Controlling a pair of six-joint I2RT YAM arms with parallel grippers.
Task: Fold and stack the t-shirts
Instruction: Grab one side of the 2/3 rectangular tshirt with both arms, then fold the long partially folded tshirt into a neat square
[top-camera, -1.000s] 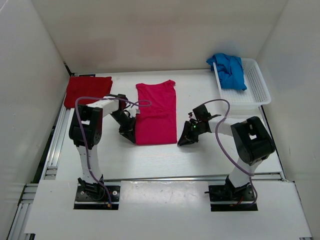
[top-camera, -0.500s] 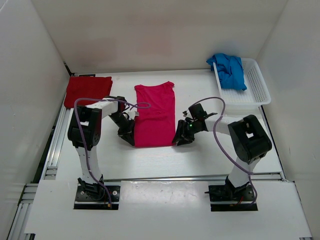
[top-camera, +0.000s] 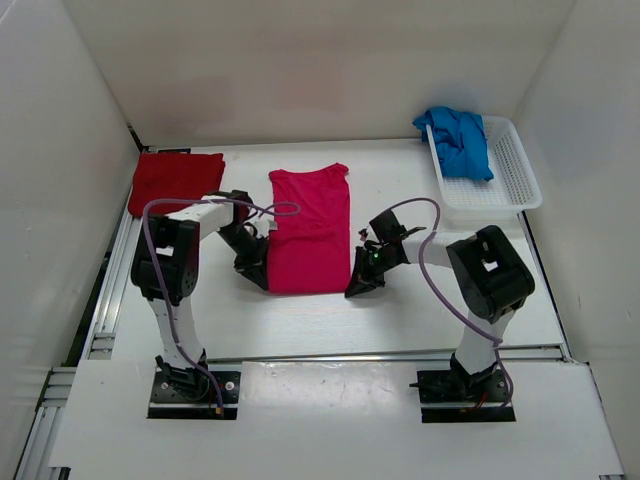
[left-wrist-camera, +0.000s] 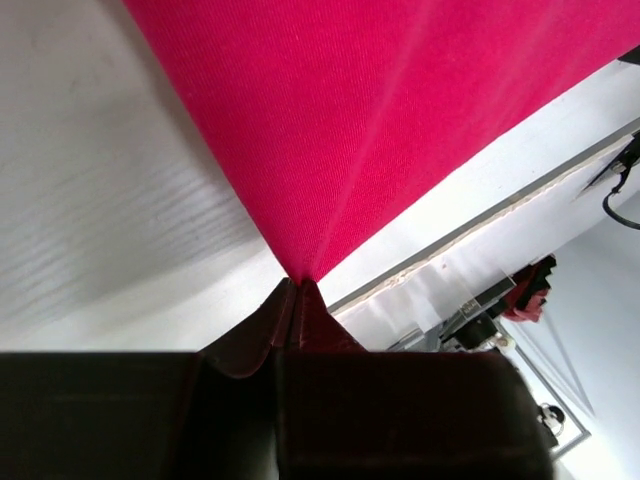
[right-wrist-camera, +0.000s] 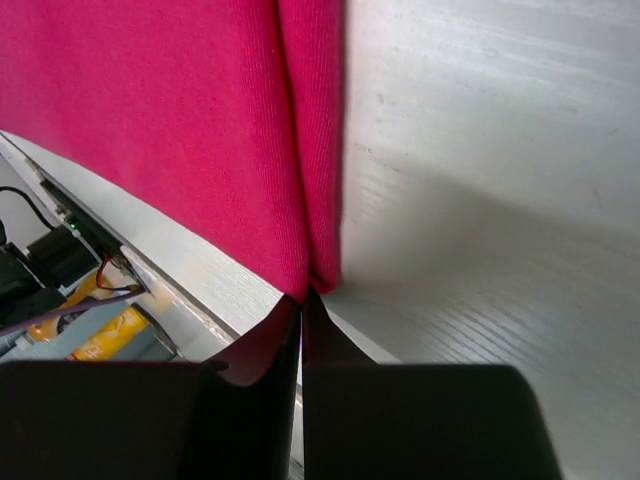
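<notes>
On the table (top-camera: 400, 322), right gripper (top-camera: 352, 292) newly pinches pink t-shirt (top-camera: 310, 235).

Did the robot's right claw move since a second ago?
Yes. The right gripper slid left, away from the white basket, and now pinches the near right corner of the pink shirt.

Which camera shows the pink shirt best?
The top external camera. It shows the whole pink shirt lying flat on the table. The left wrist and right wrist cameras each show only a close-up of one bottom corner.
</notes>
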